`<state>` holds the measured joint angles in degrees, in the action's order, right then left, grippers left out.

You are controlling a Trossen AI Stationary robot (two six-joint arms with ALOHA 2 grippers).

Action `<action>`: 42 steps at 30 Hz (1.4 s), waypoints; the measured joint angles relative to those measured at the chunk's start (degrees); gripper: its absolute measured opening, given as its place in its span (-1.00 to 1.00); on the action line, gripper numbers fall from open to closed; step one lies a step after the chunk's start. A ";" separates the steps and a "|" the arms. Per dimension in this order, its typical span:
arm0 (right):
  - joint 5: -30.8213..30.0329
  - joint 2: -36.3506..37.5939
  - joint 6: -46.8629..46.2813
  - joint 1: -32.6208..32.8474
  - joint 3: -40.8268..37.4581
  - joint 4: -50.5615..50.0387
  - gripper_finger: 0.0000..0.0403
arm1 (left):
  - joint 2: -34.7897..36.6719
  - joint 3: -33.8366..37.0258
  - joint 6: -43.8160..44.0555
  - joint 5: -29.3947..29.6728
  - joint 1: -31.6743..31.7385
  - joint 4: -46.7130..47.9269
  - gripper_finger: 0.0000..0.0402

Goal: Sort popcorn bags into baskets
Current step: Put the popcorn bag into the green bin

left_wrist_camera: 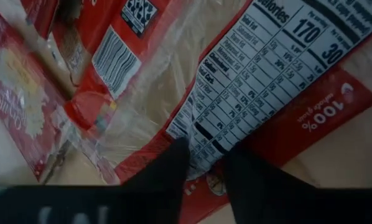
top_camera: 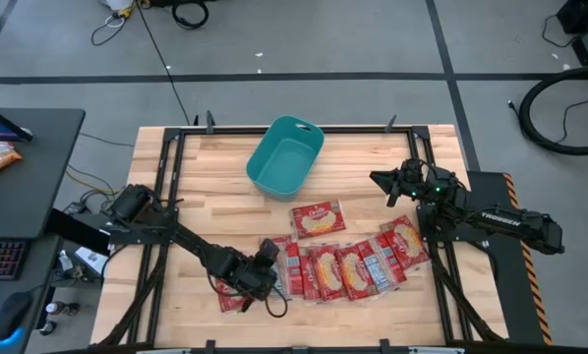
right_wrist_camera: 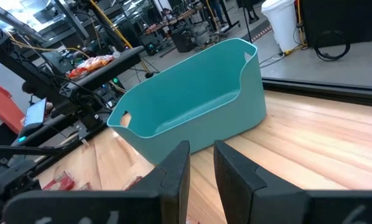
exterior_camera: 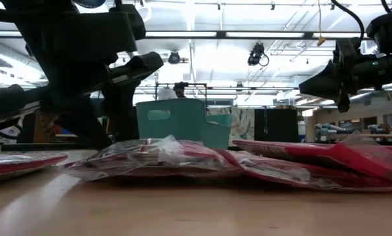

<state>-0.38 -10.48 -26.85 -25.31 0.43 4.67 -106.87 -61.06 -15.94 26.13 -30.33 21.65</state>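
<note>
The left gripper [top_camera: 266, 267] was down at the near-left end of the row of popcorn bags [top_camera: 348, 267], well to the near side of the basket [top_camera: 285, 155], its two fingers [left_wrist_camera: 167, 180] drawn nearly together and pinching the edge of one bag [left_wrist_camera: 260, 81] that lay with its nutrition label up. The right gripper [top_camera: 384, 182] hung above the table [top_camera: 196, 197] to the right of the basket, pointed toward it, its fingers [right_wrist_camera: 173, 171] a narrow gap apart and holding nothing. The wooden table stood on a grey floor [top_camera: 78, 59] with cables, and a dark desk [top_camera: 29, 177] sat to the left of it. The teal basket stood toward the far side of the table, tilted at an angle, and looked empty inside. One bag [top_camera: 318, 219] lay alone just near the basket; the others overlapped in a row nearer the front edge.
</note>
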 joint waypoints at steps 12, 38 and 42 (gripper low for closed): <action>0.00 0.00 0.00 -0.01 0.00 -0.02 -0.62 | 4.39 0.11 9.14 0.47 0.32 6.41 -0.96; 0.02 0.00 0.00 0.00 0.00 0.01 -0.62 | 31.73 0.09 51.80 -5.61 21.83 1.95 -0.96; 0.00 0.00 0.01 0.01 0.00 0.03 -0.62 | 31.54 0.07 55.40 -11.53 28.11 -4.57 -0.96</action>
<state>-0.38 -10.48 -26.84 -25.30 0.43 4.70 -75.33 -60.99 39.45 14.59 -2.22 17.08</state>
